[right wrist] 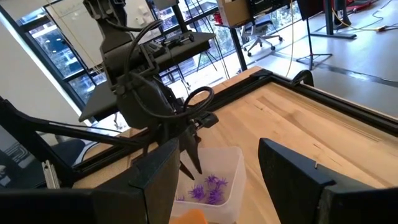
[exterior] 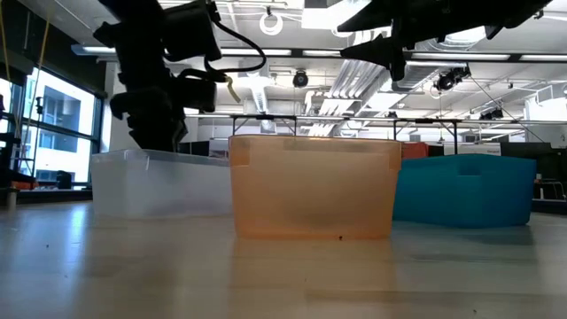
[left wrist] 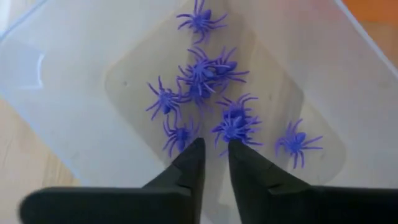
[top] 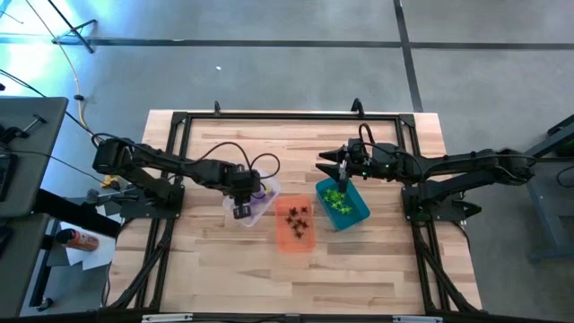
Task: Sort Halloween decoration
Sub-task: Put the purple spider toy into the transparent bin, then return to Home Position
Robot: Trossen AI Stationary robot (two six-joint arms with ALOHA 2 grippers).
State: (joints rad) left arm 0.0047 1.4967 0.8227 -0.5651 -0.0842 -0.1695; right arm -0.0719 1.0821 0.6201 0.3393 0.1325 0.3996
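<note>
Several purple spider trinkets lie on the floor of the clear bin. My left gripper points down into that bin, its fingers a narrow gap apart with nothing between them; one purple spider lies just beyond the tips. Black spiders sit in the orange bin and green ones in the teal bin. My right gripper hangs open, roughly level, above the far end of the teal bin, pointing toward the left arm.
The three bins stand side by side mid-table, the clear one leftmost, the orange one in the middle and nearest, the teal one rightmost. A black frame runs round the wooden table. Bare wood lies in front of the bins.
</note>
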